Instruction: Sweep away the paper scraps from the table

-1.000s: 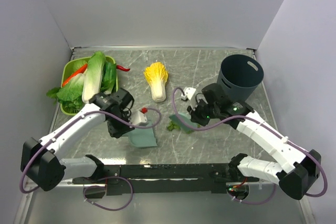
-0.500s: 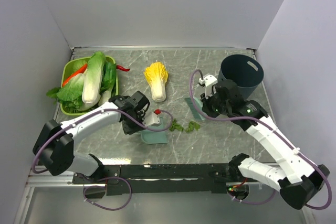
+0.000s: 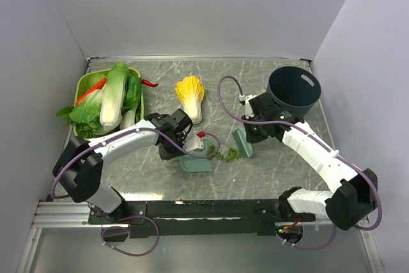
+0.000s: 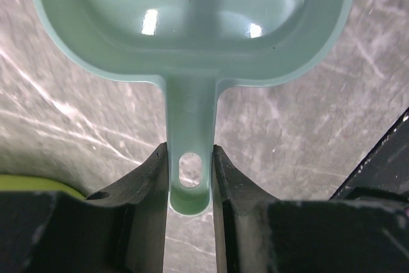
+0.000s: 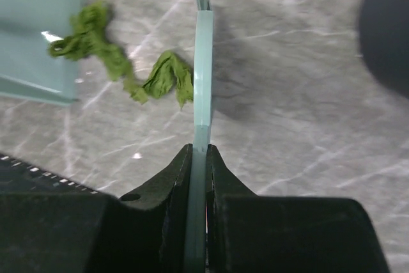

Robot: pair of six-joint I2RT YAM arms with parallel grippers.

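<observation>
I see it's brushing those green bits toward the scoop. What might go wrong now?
The green scraps lie in a loose string, so some may slip round the narrow sweeper held by the right gripper. The left gripper pinches the dustpan only by its thin handle; a push might twist or shove it away.

I see bright, even overhead light. Two glare spots sit on the dustpan [image 4: 192,30]; soft shadows lie on the desk [image 3: 255,180]. Wrist-view lower edges are dark, unfocused.
</observation>
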